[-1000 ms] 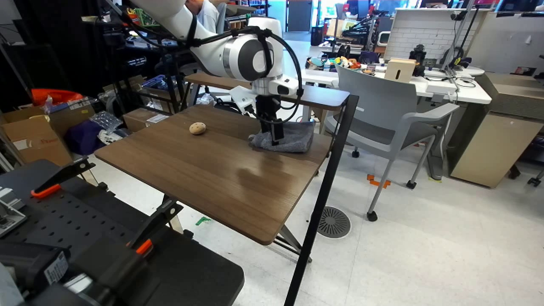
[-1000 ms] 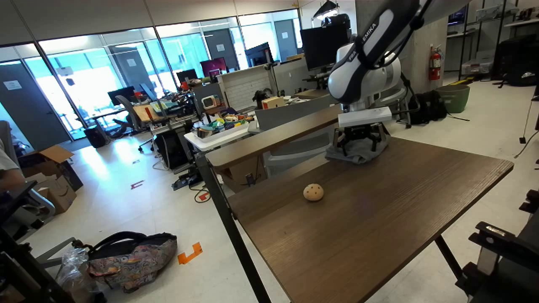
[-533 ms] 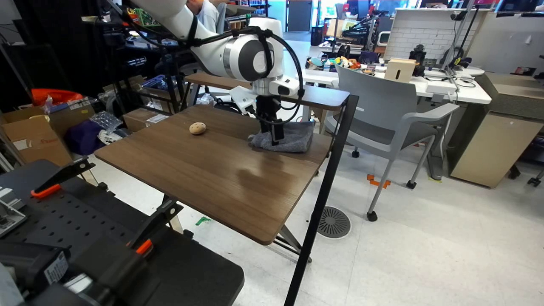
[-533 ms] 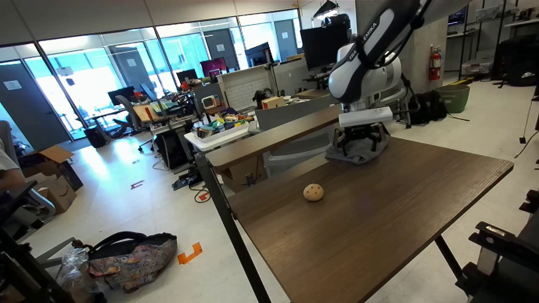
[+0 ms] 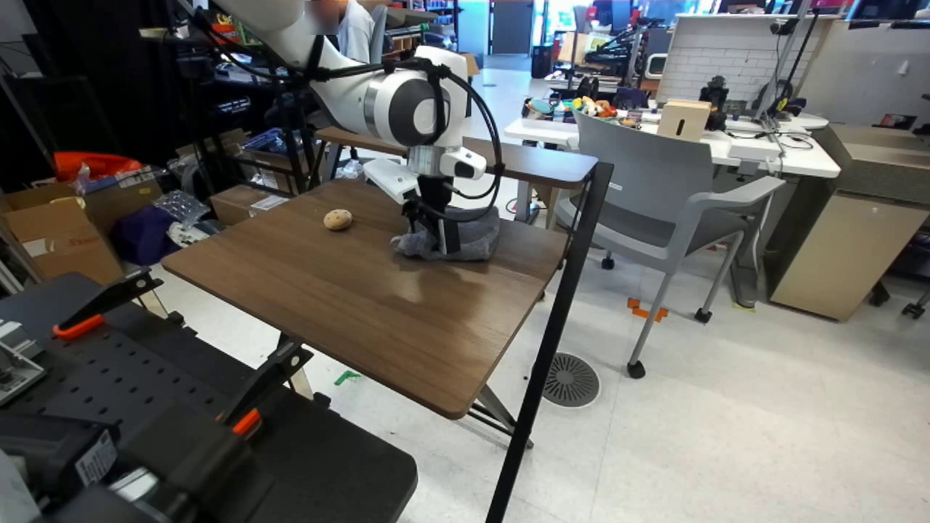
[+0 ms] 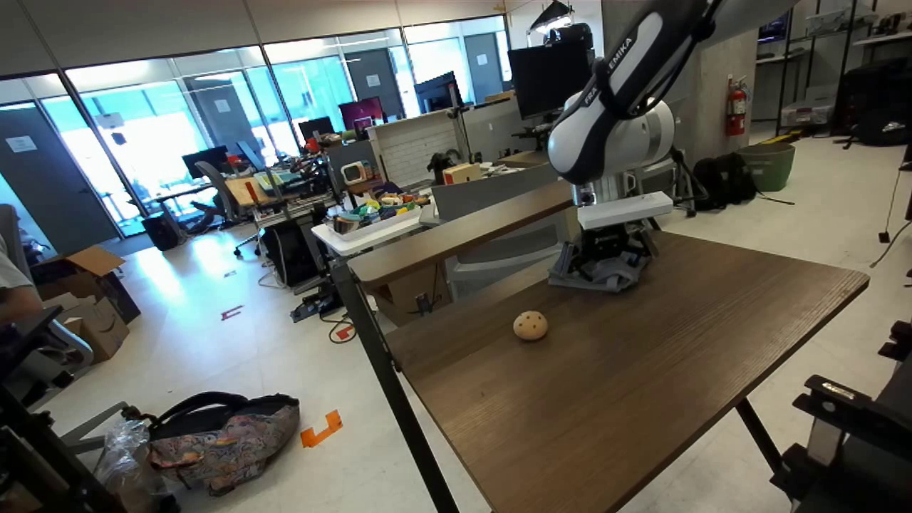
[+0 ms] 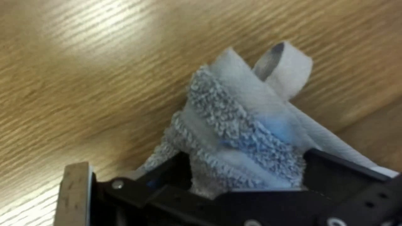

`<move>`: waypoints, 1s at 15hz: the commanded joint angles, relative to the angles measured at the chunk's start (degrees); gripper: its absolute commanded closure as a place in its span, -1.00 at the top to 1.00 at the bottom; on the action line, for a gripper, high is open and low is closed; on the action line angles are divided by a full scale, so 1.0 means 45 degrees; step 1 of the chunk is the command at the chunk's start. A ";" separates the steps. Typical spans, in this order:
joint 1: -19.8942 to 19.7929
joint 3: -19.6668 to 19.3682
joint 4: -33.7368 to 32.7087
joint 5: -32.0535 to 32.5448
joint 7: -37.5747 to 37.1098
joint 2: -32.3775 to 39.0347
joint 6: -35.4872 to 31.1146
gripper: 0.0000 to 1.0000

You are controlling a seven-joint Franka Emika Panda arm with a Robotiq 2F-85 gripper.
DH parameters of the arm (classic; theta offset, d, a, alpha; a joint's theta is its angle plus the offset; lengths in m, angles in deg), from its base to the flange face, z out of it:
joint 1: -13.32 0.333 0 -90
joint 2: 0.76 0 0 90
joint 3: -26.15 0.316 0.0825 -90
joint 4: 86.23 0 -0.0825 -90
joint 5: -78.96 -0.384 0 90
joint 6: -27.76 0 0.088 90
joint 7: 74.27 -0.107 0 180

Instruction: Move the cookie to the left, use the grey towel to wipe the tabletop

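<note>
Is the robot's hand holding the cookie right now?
No, the hand is open around the bunched grey towel, and in both exterior views the cookie sits on the tabletop, away from the hand.

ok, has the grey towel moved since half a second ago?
Yes: in an exterior view, the grey towel has shifted toward picture left, farther from the black post and nearer the cookie.

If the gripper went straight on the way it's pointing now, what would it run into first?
The table, most likely: the gripper points down at it. The towel under it would be pressed in between. Any gap below is hard to judge.
</note>
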 commanded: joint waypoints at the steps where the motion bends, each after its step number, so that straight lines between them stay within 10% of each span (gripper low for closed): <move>1: 0.0163 0.0312 0.2163 0.0241 0.1249 -0.1096 0.0795 1.00; 10: 0.1601 0.0786 0.6662 0.0985 0.3314 -0.3146 0.1401 1.00; 15: 0.1738 0.0728 0.6191 0.0941 0.2951 -0.3084 0.1639 1.00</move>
